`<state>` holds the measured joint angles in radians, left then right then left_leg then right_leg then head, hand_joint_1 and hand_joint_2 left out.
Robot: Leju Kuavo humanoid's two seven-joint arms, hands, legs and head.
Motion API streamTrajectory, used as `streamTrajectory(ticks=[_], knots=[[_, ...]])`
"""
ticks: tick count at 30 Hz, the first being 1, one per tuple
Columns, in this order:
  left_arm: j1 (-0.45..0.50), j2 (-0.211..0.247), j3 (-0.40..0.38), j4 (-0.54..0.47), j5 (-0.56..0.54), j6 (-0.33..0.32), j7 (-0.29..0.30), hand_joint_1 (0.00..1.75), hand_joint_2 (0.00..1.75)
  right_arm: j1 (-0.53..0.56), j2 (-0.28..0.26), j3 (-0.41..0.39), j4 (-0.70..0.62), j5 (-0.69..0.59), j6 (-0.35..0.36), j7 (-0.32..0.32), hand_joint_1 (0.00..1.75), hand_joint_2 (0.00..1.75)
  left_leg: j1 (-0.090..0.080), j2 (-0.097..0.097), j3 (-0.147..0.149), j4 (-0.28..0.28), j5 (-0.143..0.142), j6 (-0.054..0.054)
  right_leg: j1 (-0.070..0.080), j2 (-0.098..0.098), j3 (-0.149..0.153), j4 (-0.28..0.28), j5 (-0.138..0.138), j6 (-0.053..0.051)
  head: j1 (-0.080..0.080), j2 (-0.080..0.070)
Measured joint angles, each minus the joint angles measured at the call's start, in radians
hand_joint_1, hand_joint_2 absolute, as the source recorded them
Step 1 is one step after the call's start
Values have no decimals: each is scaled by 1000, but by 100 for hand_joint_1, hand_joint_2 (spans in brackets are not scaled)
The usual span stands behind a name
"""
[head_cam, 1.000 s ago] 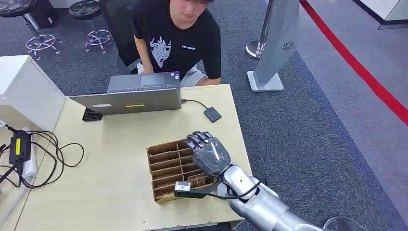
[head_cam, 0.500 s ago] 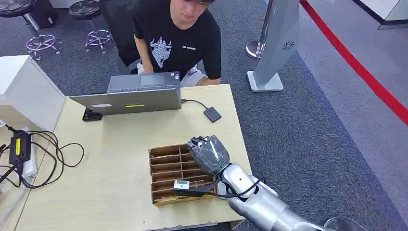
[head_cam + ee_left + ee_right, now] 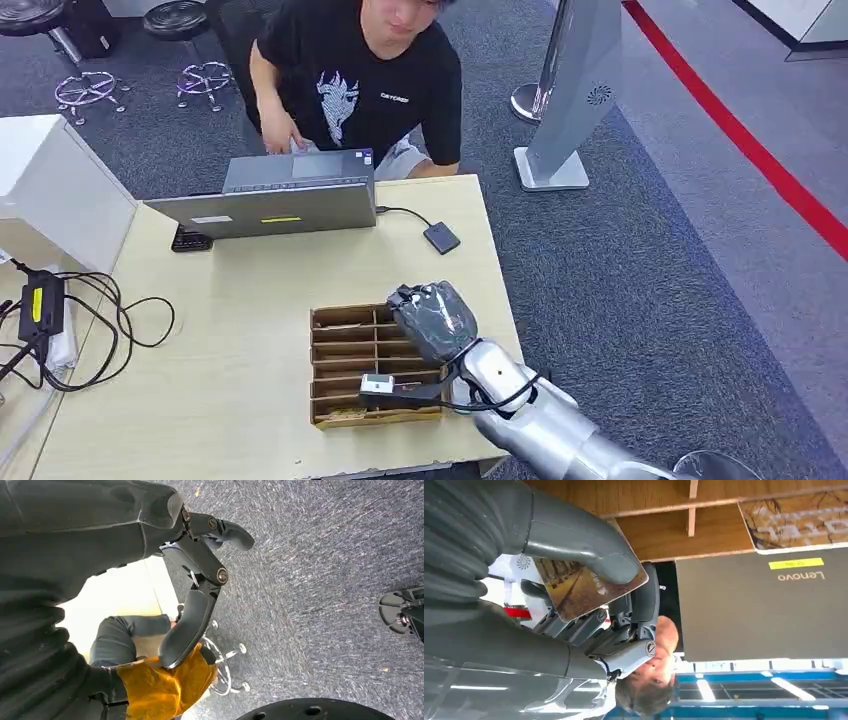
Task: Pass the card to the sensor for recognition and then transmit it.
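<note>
right wrist view: right hand [image 3: 589,595] curled, thumb pinning card [image 3: 589,587].

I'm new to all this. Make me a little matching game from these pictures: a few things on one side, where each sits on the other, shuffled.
Things:
1. brown patterned card
2. grey Lenovo laptop
3. small dark square sensor on a cable
4. brown wooden divided tray

Places:
A. far edge of the table, before the seated person
B. under the right hand
C. pinched in the right hand
D. right of the laptop

Pairs: 1-C, 2-A, 3-D, 4-B

Glossy card [image 3: 589,587], brown wooden tray [image 3: 345,345], pale smooth wooden table [image 3: 230,300], matt grey laptop [image 3: 265,208].
</note>
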<state>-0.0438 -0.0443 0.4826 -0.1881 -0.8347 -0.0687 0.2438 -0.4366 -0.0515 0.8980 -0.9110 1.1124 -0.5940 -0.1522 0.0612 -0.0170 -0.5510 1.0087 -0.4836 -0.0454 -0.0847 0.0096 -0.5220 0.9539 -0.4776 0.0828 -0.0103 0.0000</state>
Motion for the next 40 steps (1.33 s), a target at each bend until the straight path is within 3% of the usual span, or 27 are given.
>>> streamTrajectory(ticks=[5,10,17,20,23,29,32,37,38,39,40], knots=[[0,0,18,0,-10,0,0,0,175,0,-24,-10,-86,19,-48,8,175,175,0,0,0,0,0,0,0,0,0,0,0,0,0,0],[1,0,35,0,-18,1,0,0,175,-7,-77,-50,-283,24,-43,18,169,175,0,0,0,0,0,0,0,0,0,0,0,0,0,0],[0,-1,53,0,-35,0,-3,0,175,-40,-113,-91,-484,-44,-14,-5,175,175,0,0,0,0,0,0,0,0,0,0,0,0,0,0],[-3,-2,53,0,-66,-10,-3,0,175,-82,-98,-91,-483,-126,68,-12,175,175,0,0,-1,0,0,0,0,1,0,1,0,0,0,0],[-12,-1,53,0,-110,-24,-6,0,175,-190,-33,-91,-353,-177,157,4,175,175,0,1,0,0,2,-1,0,1,0,1,2,-1,0,0],[-46,-2,37,0,-186,-58,7,0,175,-459,139,-128,116,-252,265,56,175,175,0,2,2,0,5,-2,0,2,-1,2,4,-2,-1,0],[-63,-5,30,0,-203,-68,14,0,175,-538,187,-148,289,-257,292,92,175,175,0,-5,-2,0,10,0,0,-4,0,2,6,0,0,0],[-69,-10,21,0,-216,-71,19,0,175,-587,228,-169,428,-259,296,107,171,175,0,-5,-3,0,10,0,0,-4,0,1,7,-1,0,0],[-70,-10,20,0,-217,-71,19,0,175,-589,232,-172,443,-262,291,102,140,175,0,-5,-3,0,10,0,0,-4,0,1,7,-1,0,0],[-70,-10,19,0,-217,-71,19,0,175,-590,235,-174,454,-264,286,98,75,175,0,-5,-3,0,10,0,0,-4,-1,1,7,-1,0,0],[-70,-10,18,0,-219,-71,19,0,175,-591,238,-179,465,-267,281,93,75,175,0,-5,-3,0,9,1,0,-4,-1,1,7,-1,0,0]])
